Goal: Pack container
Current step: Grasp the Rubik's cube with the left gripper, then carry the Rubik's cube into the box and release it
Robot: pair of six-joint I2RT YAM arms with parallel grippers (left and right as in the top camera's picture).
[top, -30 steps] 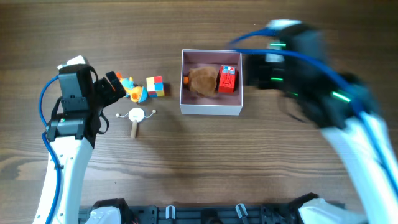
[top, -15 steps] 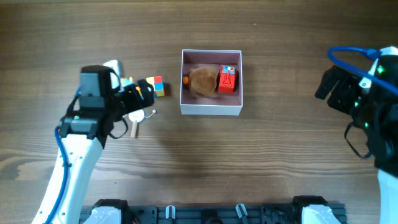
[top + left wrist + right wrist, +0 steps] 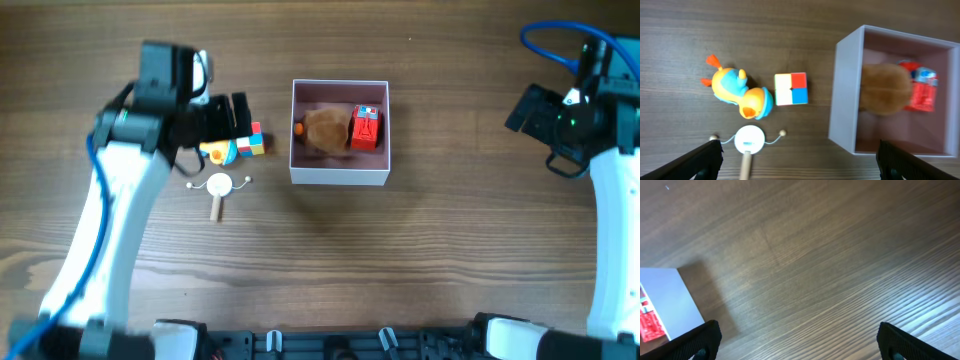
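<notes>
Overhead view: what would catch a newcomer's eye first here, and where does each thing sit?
The white box in the middle stands out, holding a brown plush toy and a red toy side by side. To its left on the table lie an orange-and-blue duck, a colour cube and a small white drum, near the open left gripper.

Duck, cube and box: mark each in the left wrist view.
Duck (image 3: 732, 87), left wrist view, on its body.
Cube (image 3: 791, 89), left wrist view, centre of its top face.
Box (image 3: 845, 95), left wrist view, white wall facing the cube.
</notes>
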